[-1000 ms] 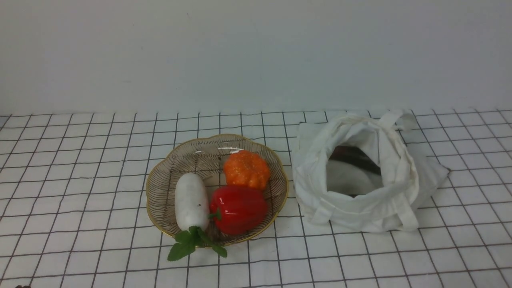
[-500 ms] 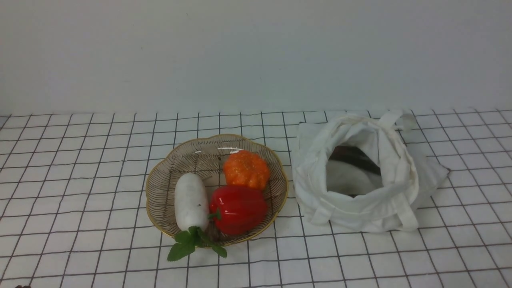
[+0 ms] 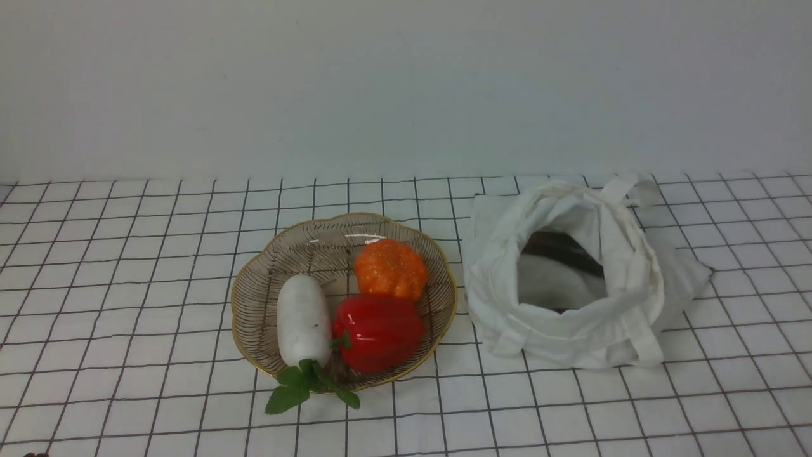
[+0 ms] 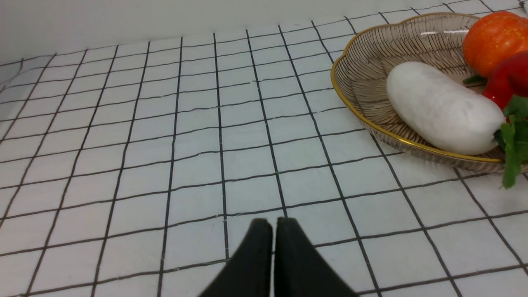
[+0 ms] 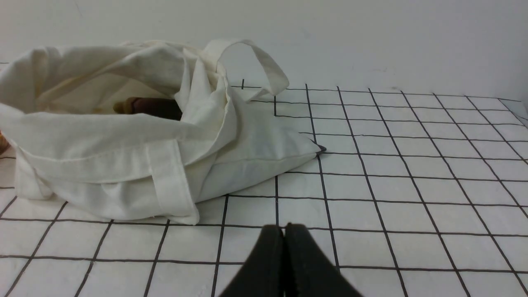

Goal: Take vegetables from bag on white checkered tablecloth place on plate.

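Front view: camera set above the near side of the desk, between the two arms, facing forward and angled down; takes in plate [image 3: 254, 330], bag [image 3: 571, 339], checked cloth [image 3: 158, 393] and pale wall [image 3: 406, 89] from well back. Left wrist view: lower and closer, looking across the cloth toward the wall, past the left claw [image 4: 274, 225]; plate cut off by the frame. Right wrist view: also low, aimed across the cloth at the wall, past the right claw [image 5: 284, 231]; bag nearer than in front view, seen more side-on. Overlap: front and left wrist share the plate; front and right wrist share the bag.
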Motion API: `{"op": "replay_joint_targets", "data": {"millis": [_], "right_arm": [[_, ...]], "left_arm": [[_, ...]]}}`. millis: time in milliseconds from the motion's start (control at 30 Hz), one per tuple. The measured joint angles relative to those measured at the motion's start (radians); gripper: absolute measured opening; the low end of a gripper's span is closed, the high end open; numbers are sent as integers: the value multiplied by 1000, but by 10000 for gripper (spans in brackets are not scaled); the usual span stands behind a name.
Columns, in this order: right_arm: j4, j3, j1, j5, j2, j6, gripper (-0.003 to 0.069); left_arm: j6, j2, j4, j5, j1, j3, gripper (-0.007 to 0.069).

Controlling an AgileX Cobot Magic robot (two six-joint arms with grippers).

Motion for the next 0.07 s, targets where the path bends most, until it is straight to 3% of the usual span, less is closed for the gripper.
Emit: {"op": "replay_joint_targets", "data": {"millis": [67], "right_arm": [[0,0,0,0,0,0,-14]], "left_arm": [[0,0,0,0,0,0,-8]]}}
